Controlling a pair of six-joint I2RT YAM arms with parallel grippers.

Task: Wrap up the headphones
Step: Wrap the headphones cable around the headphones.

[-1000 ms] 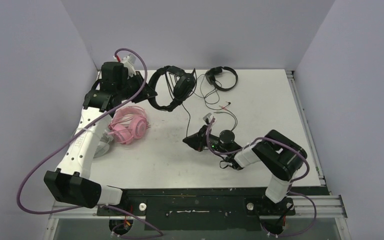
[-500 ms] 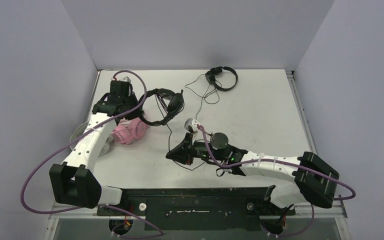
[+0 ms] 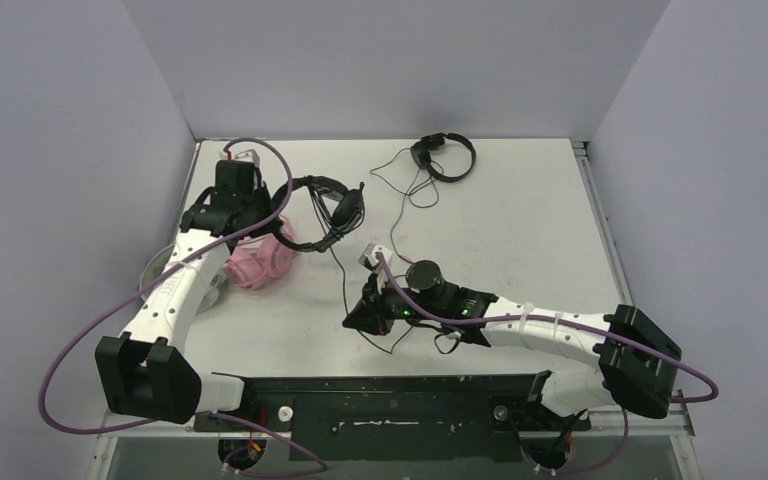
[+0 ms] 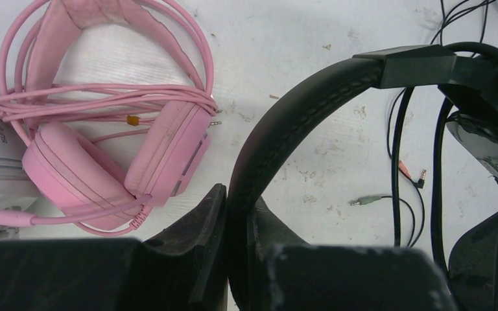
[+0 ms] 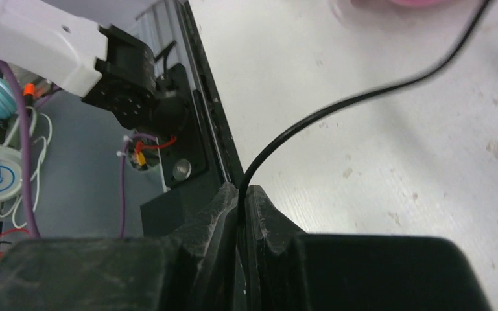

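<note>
My left end effector [image 4: 237, 214] clamps the black headset [image 4: 298, 110] by its band, far left, anchoring it. My right end effector [image 5: 241, 194] pinches its cable [image 5: 337, 103] near centre, presumably for winding.

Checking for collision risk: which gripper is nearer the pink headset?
Left. The left gripper, clamped on the black headset's band, is beside the pink headset; the right gripper pinches a cable mid-table.

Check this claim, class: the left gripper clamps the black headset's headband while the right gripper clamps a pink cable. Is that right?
No. The cable in the right gripper is black, not pink; the right wrist view shows it. The left gripper does clamp the black headset's headband.
</note>
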